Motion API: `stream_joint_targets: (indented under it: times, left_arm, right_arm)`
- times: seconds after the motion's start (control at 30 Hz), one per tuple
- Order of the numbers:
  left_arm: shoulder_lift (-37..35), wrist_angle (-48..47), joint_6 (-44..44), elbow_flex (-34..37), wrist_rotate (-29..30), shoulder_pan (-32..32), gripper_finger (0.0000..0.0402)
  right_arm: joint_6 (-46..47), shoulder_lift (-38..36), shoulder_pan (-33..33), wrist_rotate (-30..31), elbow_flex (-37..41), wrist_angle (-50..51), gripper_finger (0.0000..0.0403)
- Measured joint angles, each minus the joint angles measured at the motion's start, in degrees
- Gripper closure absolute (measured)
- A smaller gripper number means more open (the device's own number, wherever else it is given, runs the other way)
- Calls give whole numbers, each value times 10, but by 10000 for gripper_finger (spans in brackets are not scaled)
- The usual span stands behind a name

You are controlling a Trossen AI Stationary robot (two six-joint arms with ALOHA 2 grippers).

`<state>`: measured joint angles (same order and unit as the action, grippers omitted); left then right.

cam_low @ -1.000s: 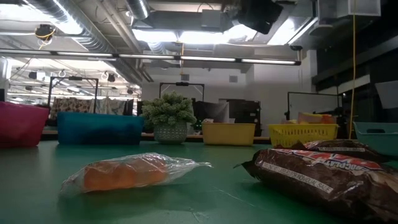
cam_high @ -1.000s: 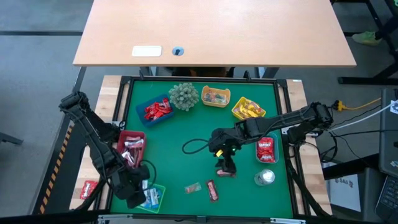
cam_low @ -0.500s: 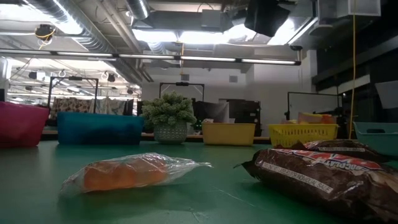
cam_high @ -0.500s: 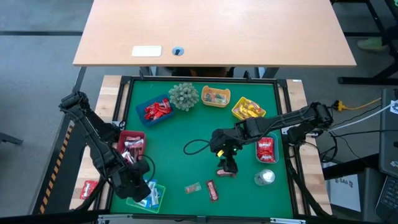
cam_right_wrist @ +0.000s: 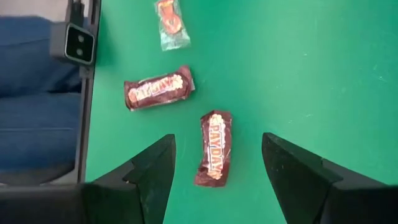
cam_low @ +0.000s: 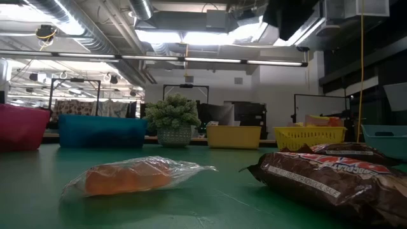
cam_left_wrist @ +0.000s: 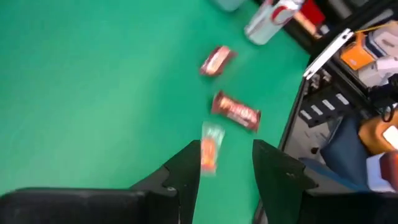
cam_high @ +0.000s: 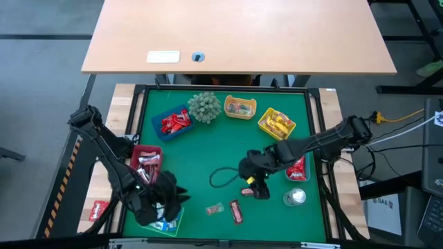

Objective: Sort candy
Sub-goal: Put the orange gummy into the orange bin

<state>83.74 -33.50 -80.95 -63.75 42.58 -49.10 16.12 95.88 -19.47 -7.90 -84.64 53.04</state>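
The right tool [cam_right_wrist: 214,165] is held wide apart directly over a brown candy bar [cam_right_wrist: 212,148], which lies on the green table [cam_right_wrist: 311,74] between its fingers, untouched. Two more candies, a brown one [cam_right_wrist: 157,88] and a clear-wrapped orange one [cam_right_wrist: 171,22], lie just beyond that bar. The left tool [cam_left_wrist: 225,171] stands parted, empty.

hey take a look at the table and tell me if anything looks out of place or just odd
Three candies still lie loose on the green mat instead of in trays: a clear-wrapped orange one, a brown bar, and a PayDay bar under the right gripper. One red packet sits off the mat on the wooden edge, left of the left arm.
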Motion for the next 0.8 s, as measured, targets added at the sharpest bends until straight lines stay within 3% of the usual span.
stream_joint_targets:
  times: [0.23, 0.43, 0.8]
  left_arm:
    - [80, 204, 223, 0, -7, 48, 270]
    - [149, 308, 409, 0, -71, 80, 270]
    - [242, 310, 426, 0, -139, 97, 269]
  right_arm:
    - [0, 0, -36, 24, 0, 3, 165]
    - [1, 0, -54, 25, 0, 3, 165]
    - [1, 0, -60, 26, 0, 2, 165]
